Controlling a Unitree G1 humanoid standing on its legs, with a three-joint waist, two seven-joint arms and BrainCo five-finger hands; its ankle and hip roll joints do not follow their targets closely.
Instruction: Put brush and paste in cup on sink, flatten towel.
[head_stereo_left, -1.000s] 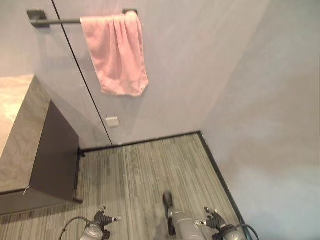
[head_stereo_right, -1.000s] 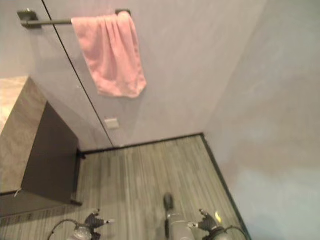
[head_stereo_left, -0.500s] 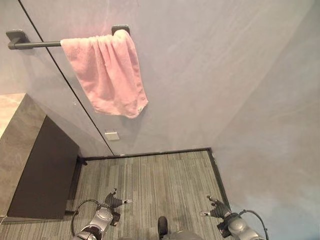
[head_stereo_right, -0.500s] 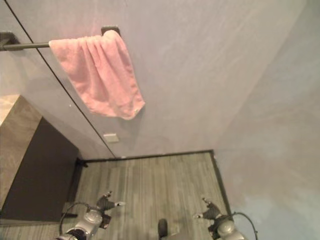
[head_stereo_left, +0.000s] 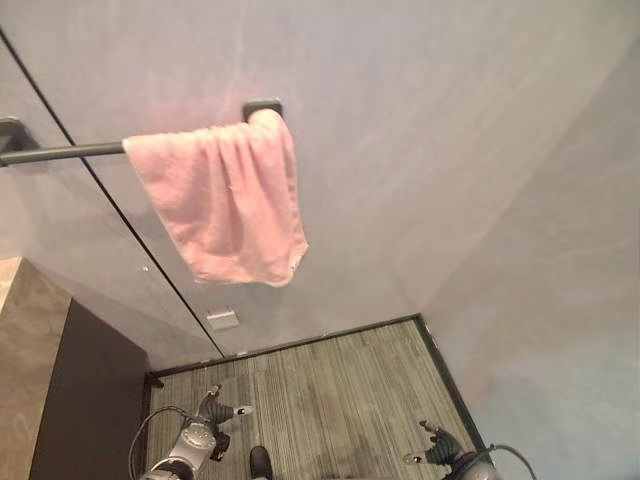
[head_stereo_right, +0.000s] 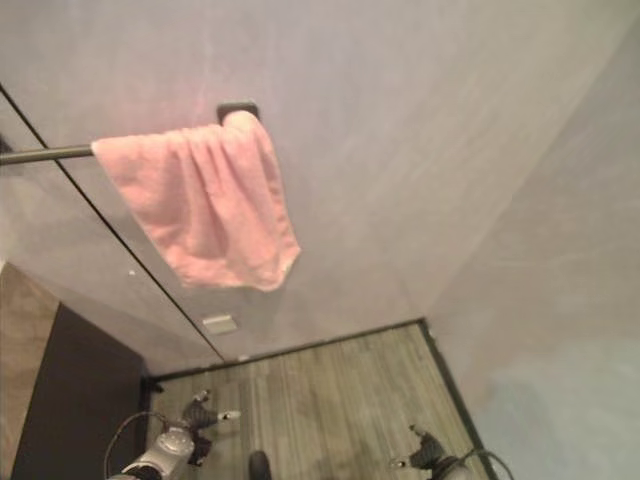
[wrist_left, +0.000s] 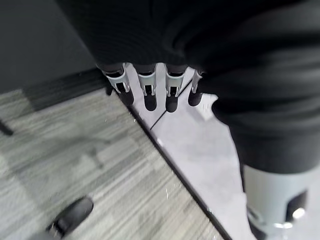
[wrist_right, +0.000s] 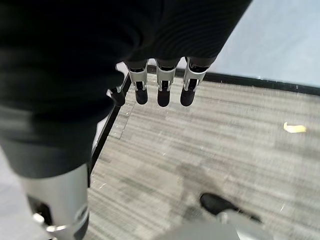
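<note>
Towel (head_stereo_left: 228, 205) still on rail, above hands

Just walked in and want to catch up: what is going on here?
Nothing is being handled right now. A pink towel hangs bunched at one end of a dark wall rail, not yet flattened. The left robot hand and right robot hand hang low over the striped floor, fingers relaxed and empty.

I'm looking at a bathroom, prob. in a home or mock-up: pink towel (head_stereo_left: 228, 205) bunched over a dark wall rail (head_stereo_left: 62, 152), plain grey walls (head_stereo_left: 420, 150) w/ small white wall plate (head_stereo_left: 222, 320), grey wood-look plank floor (head_stereo_left: 330, 380), and stone-top counter (head_stereo_left: 20, 370) w/ dark cabinet front at left.
</note>
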